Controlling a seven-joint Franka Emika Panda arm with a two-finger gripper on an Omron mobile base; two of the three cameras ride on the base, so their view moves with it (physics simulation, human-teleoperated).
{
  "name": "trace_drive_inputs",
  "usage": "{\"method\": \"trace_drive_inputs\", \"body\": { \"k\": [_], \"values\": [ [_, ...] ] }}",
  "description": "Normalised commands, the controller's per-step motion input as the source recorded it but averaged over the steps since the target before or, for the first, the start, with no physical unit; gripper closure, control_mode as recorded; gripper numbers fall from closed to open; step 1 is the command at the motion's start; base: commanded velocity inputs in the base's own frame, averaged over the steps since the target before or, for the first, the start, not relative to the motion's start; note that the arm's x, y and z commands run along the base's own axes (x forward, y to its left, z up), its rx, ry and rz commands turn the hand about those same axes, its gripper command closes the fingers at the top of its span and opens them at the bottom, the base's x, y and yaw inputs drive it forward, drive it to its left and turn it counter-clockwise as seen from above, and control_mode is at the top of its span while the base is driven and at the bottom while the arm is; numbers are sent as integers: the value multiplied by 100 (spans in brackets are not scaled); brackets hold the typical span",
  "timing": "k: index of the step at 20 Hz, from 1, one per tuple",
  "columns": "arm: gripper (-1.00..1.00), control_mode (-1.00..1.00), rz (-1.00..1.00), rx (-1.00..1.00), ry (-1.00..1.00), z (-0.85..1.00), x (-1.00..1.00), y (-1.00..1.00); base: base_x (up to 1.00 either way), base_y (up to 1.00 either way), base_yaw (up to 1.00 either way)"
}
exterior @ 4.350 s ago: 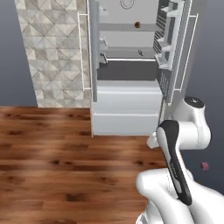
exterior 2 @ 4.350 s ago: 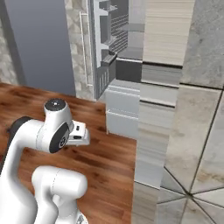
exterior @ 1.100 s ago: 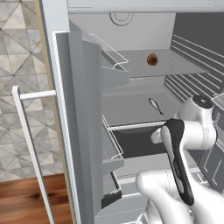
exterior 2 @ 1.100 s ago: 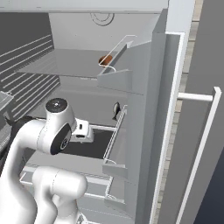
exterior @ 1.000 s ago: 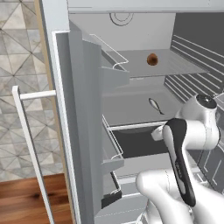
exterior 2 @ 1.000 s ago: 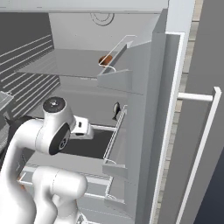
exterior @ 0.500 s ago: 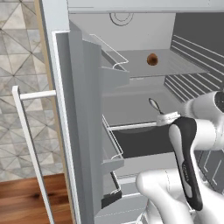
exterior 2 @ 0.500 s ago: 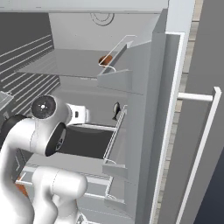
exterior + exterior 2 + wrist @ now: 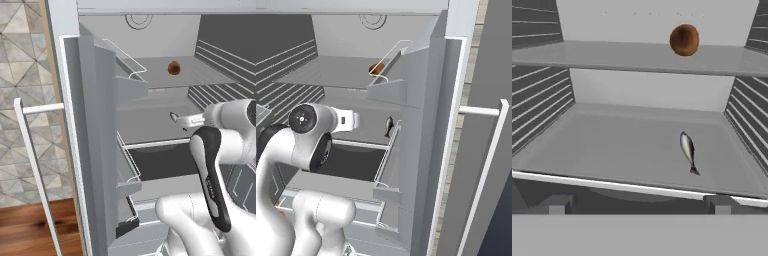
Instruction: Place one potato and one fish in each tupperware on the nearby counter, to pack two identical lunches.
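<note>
An orange-brown potato (image 9: 174,68) (image 9: 375,68) (image 9: 684,40) rests on the upper shelf of an open fridge. One shelf lower lies a small grey fish (image 9: 174,117) (image 9: 389,126) (image 9: 687,150), its tail toward the front edge. My gripper (image 9: 193,119) (image 9: 354,120) (image 9: 638,204) hovers just outside the front edge of the fish's shelf and faces into the fridge. It is open, its fingertips (image 9: 555,204) are wide apart, and nothing is between them. The fish lies ahead of it and slightly right in the hand view. The tupperware and the counter are out of view.
The fridge door (image 9: 100,125) (image 9: 431,125) stands open with wire-railed bins and a white bar handle (image 9: 35,165) (image 9: 483,160). A dark recess sits below the fish's shelf. Ribbed side walls (image 9: 542,115) close the compartment in.
Over the last second my hand rose slightly near the fish's shelf. Before that the base drove up to the open fridge.
</note>
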Motion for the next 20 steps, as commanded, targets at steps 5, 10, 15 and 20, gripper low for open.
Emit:
{"method": "trace_drive_inputs", "body": {
  "k": [5,10,15,20],
  "values": [
    [-100,-100,-12,6,2,61,28,0,0,0,0],
    [-100,-100,-11,11,-2,41,35,0,0,0,0],
    [-100,-100,-4,10,-3,21,32,-15,0,0,0],
    [-100,-100,-2,6,0,23,28,-11,0,0,0]
  ]
}}
